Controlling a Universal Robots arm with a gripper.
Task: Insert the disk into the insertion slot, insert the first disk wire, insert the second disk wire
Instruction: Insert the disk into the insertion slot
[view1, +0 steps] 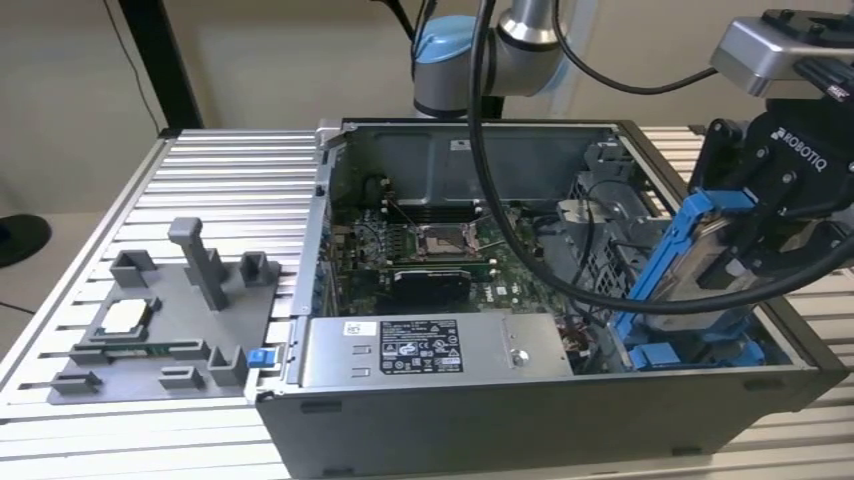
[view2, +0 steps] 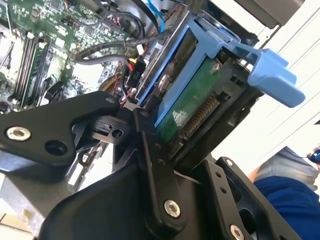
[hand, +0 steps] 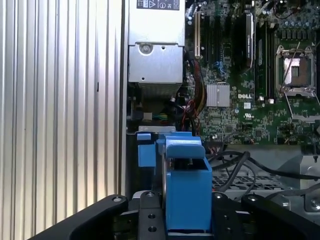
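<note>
My gripper (view1: 763, 250) is shut on the disk (view1: 694, 250), a drive clipped in a bright blue frame. It holds the disk tilted above the case's corner on the exterior view's right. The second wrist view shows the disk's green board (view2: 189, 106) and blue frame tab (view2: 270, 75) between my black fingers (view2: 150, 165). In the first wrist view the blue frame (hand: 187, 190) points down at the insertion slot (hand: 146, 152), a bay with blue rails beside perforated grey metal. The slot's blue rails (view1: 694, 352) lie just under the disk's lower end. I cannot tell whether that end touches them.
The open computer case (view1: 534, 410) holds a green motherboard (view1: 427, 250), a grey labelled power-supply box (view1: 420, 350) and loose black cables (hand: 235, 162) beside the bay. A grey fixture (view1: 160, 320) with parts sits on the ribbed table (view1: 200, 170). A person's blue sleeve (view2: 292, 202) is nearby.
</note>
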